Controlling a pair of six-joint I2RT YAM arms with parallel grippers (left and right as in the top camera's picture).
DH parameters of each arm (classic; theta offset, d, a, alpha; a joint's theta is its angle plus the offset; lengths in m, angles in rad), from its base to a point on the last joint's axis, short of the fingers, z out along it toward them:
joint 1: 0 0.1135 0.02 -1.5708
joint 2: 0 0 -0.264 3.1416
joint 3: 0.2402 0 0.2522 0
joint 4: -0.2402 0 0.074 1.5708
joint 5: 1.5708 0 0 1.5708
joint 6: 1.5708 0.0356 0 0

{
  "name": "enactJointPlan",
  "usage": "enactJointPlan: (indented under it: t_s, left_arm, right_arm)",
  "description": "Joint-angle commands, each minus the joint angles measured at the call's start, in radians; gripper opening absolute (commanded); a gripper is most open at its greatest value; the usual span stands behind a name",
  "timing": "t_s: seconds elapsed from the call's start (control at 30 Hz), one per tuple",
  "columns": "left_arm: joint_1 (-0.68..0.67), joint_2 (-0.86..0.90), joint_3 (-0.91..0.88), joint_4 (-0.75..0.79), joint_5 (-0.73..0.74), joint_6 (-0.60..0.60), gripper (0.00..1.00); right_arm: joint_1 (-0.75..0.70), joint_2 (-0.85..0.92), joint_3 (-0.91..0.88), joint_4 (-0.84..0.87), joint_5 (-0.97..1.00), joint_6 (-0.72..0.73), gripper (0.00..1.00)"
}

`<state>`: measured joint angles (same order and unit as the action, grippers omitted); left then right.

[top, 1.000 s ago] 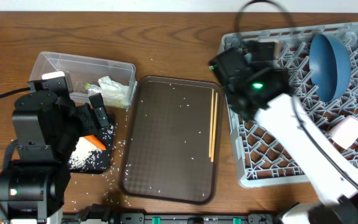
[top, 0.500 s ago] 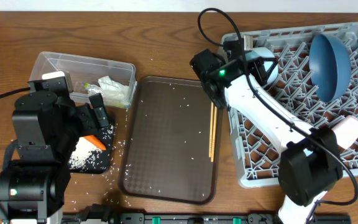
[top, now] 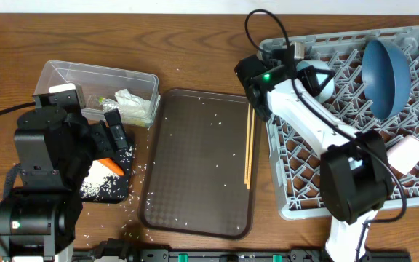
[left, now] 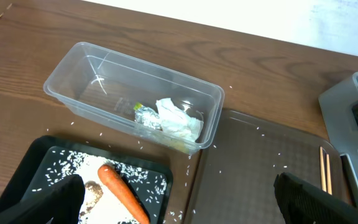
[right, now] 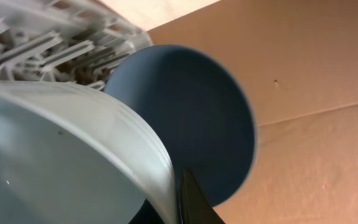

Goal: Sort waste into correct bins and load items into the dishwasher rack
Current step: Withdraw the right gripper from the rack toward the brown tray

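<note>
My right gripper [top: 302,73] is shut on the rim of the white bowl [top: 317,80] over the back left corner of the dishwasher rack [top: 297,198]. In the right wrist view the bowl [right: 55,155] fills the left, pinched at my fingertips [right: 178,199], with the dark blue dish [right: 191,112] behind it. The blue dish [top: 385,69] stands on edge in the rack, and the pink cup [top: 406,153] lies in front of it. My left gripper [left: 179,199] is open above the black tray [left: 42,149], which holds the carrot [left: 123,196], the brown lump [left: 92,190] and rice. The clear tub [left: 73,68] holds the paper [left: 179,121] and the wrapper [left: 143,111]. The light blue cup is out of view.
The dark brown serving tray [top: 198,160] lies between the bins and the rack, with chopsticks [top: 249,145] along its right edge and scattered rice grains. Loose rice also lies on the table beside the black tray [top: 118,195].
My right arm has swung so its wrist lies at the rack's back left, carrying the white bowl slightly right and into the rack corner. My left arm has not moved.
</note>
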<state>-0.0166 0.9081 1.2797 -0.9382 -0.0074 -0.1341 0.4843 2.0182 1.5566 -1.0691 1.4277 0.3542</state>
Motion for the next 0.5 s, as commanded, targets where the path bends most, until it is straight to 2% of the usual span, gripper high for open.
enactJointPlan:
  t_s: [0.0, 0.3, 0.47]
  left_arm:
    - [0.005, -0.001, 0.002, -0.001, -0.008, -0.009, 0.98]
    - [0.004, -0.001, 0.002, -0.001, -0.008, -0.009, 0.98]
    - [0.004, -0.001, 0.002, -0.001, -0.008, -0.009, 0.98]
  right_arm:
    - [0.016, 0.031, -0.003, -0.01, 0.022, -0.005, 0.01]
    - [0.04, 0.063, -0.003, -0.035, -0.009, -0.007, 0.01]
    - [0.065, 0.063, -0.003, -0.061, -0.106, -0.048, 0.01]
